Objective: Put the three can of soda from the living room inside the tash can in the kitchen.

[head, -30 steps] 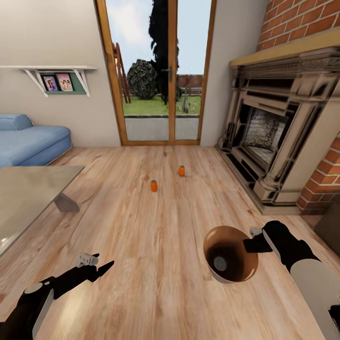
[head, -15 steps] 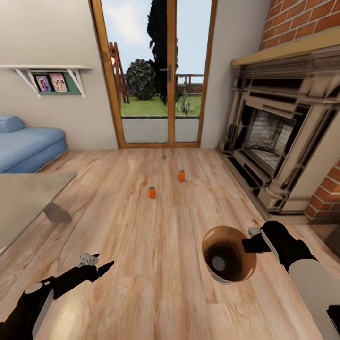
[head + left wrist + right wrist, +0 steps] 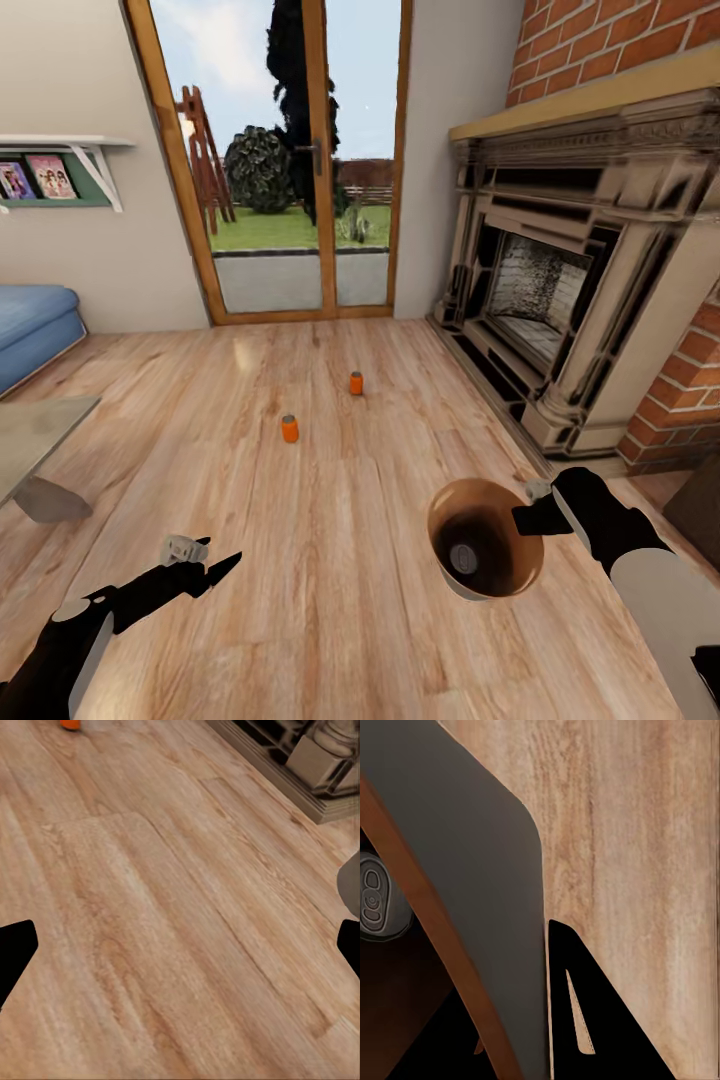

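Now nearer: view has swung right, two cans of soda (image 3: 289,429) (image 3: 356,383) on plank floor (image 3: 330,590) ahead. Right gripper (image 3: 528,518) pinches tash can (image 3: 486,540) rim, one can (image 3: 373,898) inside. Left gripper (image 3: 205,570) spread, empty.

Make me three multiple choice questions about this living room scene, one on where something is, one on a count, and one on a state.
1. Where is the glossy copper-brown round pail?
A. On the glass table
B. Held at its rim by the right end effector
C. Inside the fireplace

2. How many small orange soda cans stand on the plank floor?
A. Two
B. Four
C. None

3. What is the left end effector holding?
A. A can
B. The pail
C. Nothing

Answers: 1 B, its fingers pinch the pail's rim. 2 A, one near can, one farther. 3 C, its fingers are apart over bare floor.
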